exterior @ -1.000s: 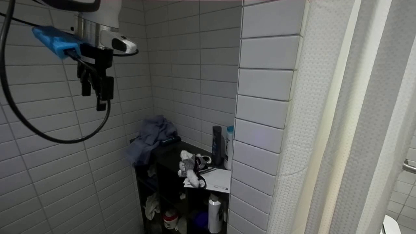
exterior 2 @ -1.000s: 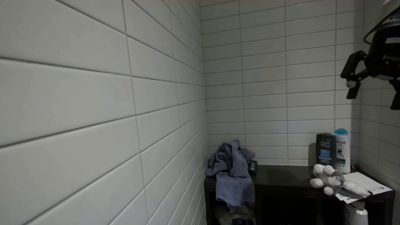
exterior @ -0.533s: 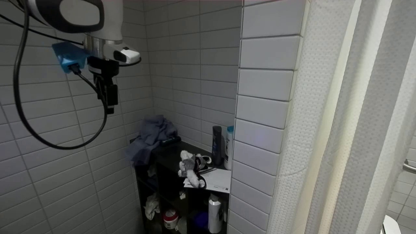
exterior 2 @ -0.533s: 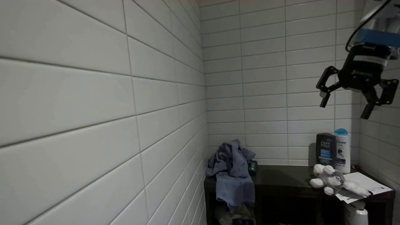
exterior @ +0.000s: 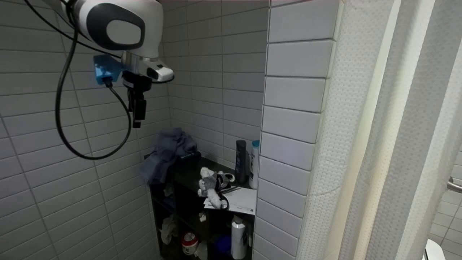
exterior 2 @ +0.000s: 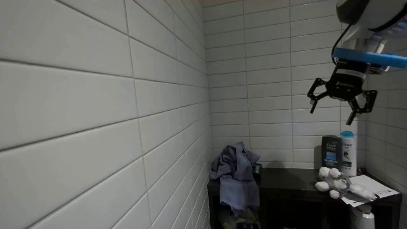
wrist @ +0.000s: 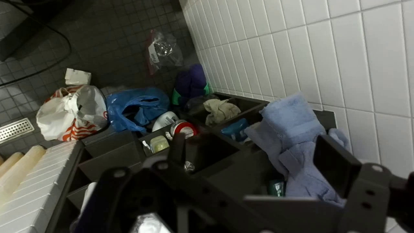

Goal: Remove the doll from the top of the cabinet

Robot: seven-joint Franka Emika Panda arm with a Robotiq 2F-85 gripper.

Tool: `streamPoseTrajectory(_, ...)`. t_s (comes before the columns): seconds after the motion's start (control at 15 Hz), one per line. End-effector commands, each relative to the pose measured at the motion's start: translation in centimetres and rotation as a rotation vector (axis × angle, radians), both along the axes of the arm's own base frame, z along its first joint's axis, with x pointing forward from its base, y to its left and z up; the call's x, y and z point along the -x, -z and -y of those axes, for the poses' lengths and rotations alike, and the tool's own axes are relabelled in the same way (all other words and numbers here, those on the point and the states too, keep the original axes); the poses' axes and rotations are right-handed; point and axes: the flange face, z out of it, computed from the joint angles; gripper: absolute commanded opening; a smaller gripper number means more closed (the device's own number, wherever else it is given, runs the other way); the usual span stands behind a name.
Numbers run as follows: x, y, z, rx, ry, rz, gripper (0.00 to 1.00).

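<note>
The doll (exterior: pixel 208 183) is a small white and grey soft figure. It lies on top of the black cabinet (exterior: pixel 189 167), partly on a white sheet, and also shows in an exterior view (exterior 2: pixel 331 184) in front of two bottles. The cabinet also shows in that view (exterior 2: pixel 287 180) and in the wrist view (wrist: pixel 239 174). My gripper (exterior 2: pixel 331 117) is open and empty, well above the cabinet top. In an exterior view the gripper (exterior: pixel 136 124) hangs up and left of the doll. In the wrist view, I cannot make out the doll behind the gripper (wrist: pixel 254 147).
A blue-grey towel (exterior 2: pixel 234 167) drapes over one end of the cabinet, beside a small dark green item (exterior 2: pixel 257 171). A black bottle (exterior 2: pixel 331 152) and a white bottle (exterior 2: pixel 348 156) stand behind the doll. Tiled walls and a curtain (exterior: pixel 375 144) bound the space.
The arm and open gripper have moved right in an exterior view, and left and a little down in the other exterior picture, closer over the cabinet. The doll has not moved.
</note>
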Motion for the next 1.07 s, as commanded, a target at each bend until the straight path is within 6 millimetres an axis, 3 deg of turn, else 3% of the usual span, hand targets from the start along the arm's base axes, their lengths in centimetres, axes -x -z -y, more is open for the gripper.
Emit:
streamPoseTrajectory(0.0,-4.3,-1.2,1.6,-0.067,0.056,-0.022,1.0)
streamPoseTrajectory(0.27,-6.4,-0.7,2.7,-0.107,0.035,-0.088,1.0)
streamPoseTrajectory(0.4,-5.4,-0.5,2.2,-0.079,0.029,-0.075,1.0)
streamPoseTrajectory(1.0,-6.0,-0.3,2.5,-0.089,0.02,-0.103,1.0)
